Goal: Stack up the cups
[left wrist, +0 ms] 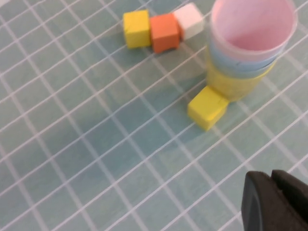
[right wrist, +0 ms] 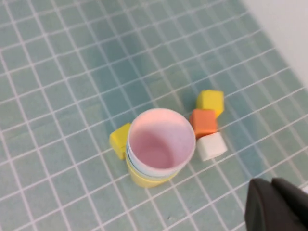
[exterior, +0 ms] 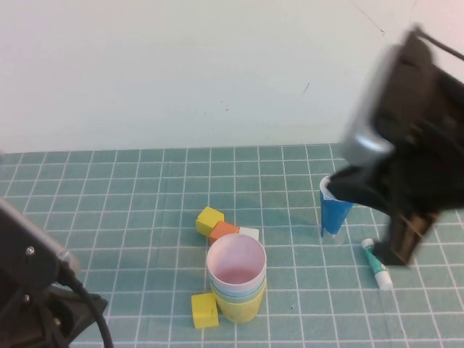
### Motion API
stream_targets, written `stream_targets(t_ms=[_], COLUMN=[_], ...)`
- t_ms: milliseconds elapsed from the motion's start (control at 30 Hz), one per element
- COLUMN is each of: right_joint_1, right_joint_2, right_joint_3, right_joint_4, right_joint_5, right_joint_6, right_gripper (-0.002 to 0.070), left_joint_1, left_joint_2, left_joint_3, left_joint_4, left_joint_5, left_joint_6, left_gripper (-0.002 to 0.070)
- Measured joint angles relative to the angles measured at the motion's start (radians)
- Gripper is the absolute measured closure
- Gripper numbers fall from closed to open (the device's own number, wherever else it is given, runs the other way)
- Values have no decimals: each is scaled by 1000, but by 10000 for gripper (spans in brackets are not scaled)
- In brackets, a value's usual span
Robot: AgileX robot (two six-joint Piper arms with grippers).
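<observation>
1. Already the cups (exterior: 236, 279) stand nested upright on the tabletop (exterior: 130, 210), pink on top, yellow at the bottom.
2. Right pincer (exterior: 399, 250), shut and empty, hangs raised to their right, nearer.
3. Left pincer (left wrist: 276, 204), shut, is raised at near left.
</observation>
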Motion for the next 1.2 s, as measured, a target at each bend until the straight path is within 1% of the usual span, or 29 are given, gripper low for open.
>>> stream_targets(t_ms=[167,300,433,600,833,1033,1200], right_joint_1=[0,0,0,0,0,0,0], right_joint_2=[-218,-328,-380,-384,-384,-376,-348], right_joint_3=[251,393,486,522,528,528,528], right_joint_4=[2,4,6,27,49,58,58], right_joint_5=[-161,-203,-218,-255,-415,-440,-411], right_joint_6=[-14,-16,-18,-22,-27,-39,-41], right_gripper=[678,678,678,678,678,678,678], left_joint_1=[0,0,0,0,0,0,0], left_joint_2=[-22,-114,-264,-416,-571,-594,-594], left_joint_3=[0,0,0,43,136,182,207], left_joint_4=[-70,-83,-75,-57,-57,-57,-57], left_joint_5=[-9,-9,6,31,65,111,115], left_joint_6=[0,0,0,-3,-70,-76,-76], left_gripper=[676,676,676,677,677,676,677])
